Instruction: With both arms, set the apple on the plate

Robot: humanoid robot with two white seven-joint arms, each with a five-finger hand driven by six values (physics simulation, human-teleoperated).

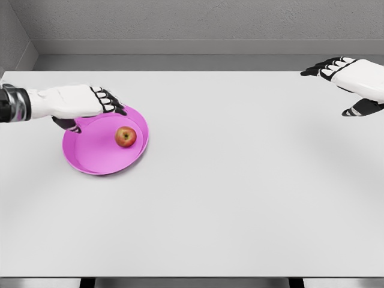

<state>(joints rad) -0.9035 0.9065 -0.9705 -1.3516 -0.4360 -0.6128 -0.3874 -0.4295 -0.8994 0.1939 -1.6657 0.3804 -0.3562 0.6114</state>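
A red-yellow apple (125, 137) lies on the magenta plate (99, 157), right of the plate's middle. My left hand (102, 107) reaches in from the left and sits at the plate's far-left rim, fingers over the rim and thumb below them, open above the plate. The apple is a short way below those fingertips in the view and free of them. My right hand (345, 81) hovers at the far right of the table, fingers spread, holding nothing.
The white table (240, 180) runs the full width of the view, with its front edge near the bottom. A grey wall stands behind the table's far edge.
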